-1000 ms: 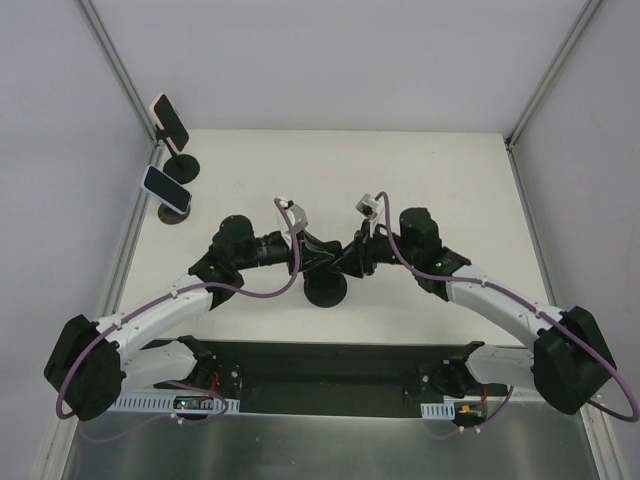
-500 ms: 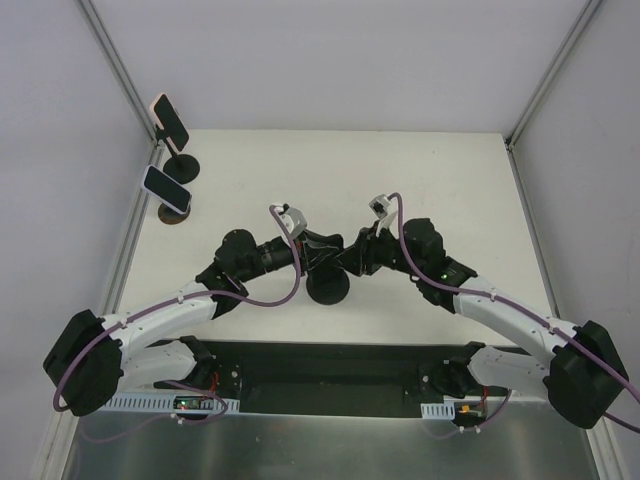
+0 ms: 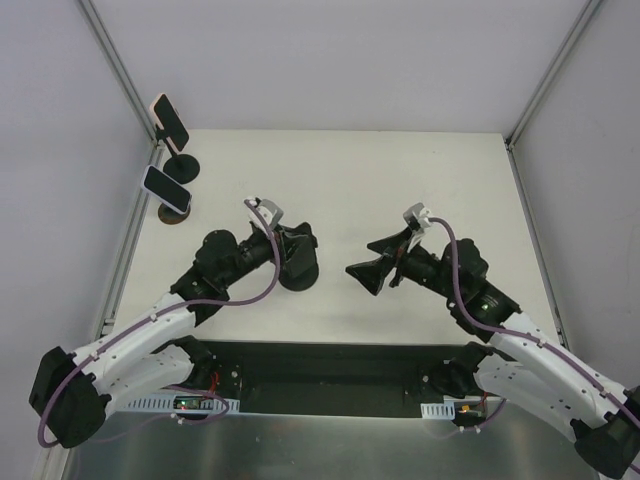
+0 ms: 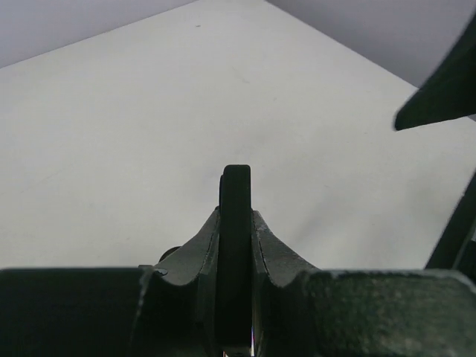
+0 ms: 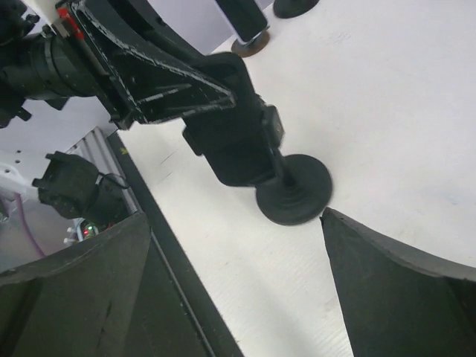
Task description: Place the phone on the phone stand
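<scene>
In the left wrist view, my left gripper point(image 4: 236, 217) is shut on a thin black phone point(image 4: 236, 186) seen edge-on between its fingers. The right wrist view shows that phone point(image 5: 234, 152) as a dark slab at the head of a black phone stand point(image 5: 296, 190), whose round base rests on the white table. From above, the stand's base point(image 3: 298, 276) sits just below my left gripper point(image 3: 293, 250), left of the table's middle. My right gripper point(image 3: 368, 262) stands wide open to the right of the stand, apart from it. Nothing is between its fingers point(image 5: 89, 275).
Two other phones on stands point(image 3: 170, 122) point(image 3: 166, 189) stand at the far left by the wall. A black strip point(image 3: 330, 365) runs along the table's near edge, between the arm bases. Grey walls enclose the table point(image 3: 450, 190) on three sides.
My right gripper has opened and drawn back to the right, away from the stand. My left gripper, still shut, has moved left, and the stand's base has shifted left with it.
</scene>
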